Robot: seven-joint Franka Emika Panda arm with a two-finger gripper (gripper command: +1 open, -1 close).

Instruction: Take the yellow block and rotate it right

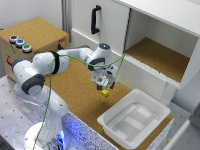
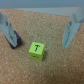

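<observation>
Hovering with pincer (image 2: 39, 31) spread wide and empty above yellow block (image 2: 36, 49) resting on cork worktop (image 1: 75, 85), roughly 10 o'clock from white tub (image 1: 131, 120); probably light, rigid, best pinched across opposite flat sides.

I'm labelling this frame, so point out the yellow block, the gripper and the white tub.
Yellow block (image 2: 36, 49): wrist view, top face.
Gripper (image 1: 104, 85): exterior view, between the fingertips.
White tub (image 1: 115, 131): exterior view, near rim.

rough cork tabletop (image 2: 45, 70), glossy plastic tub (image 1: 134, 122)
</observation>
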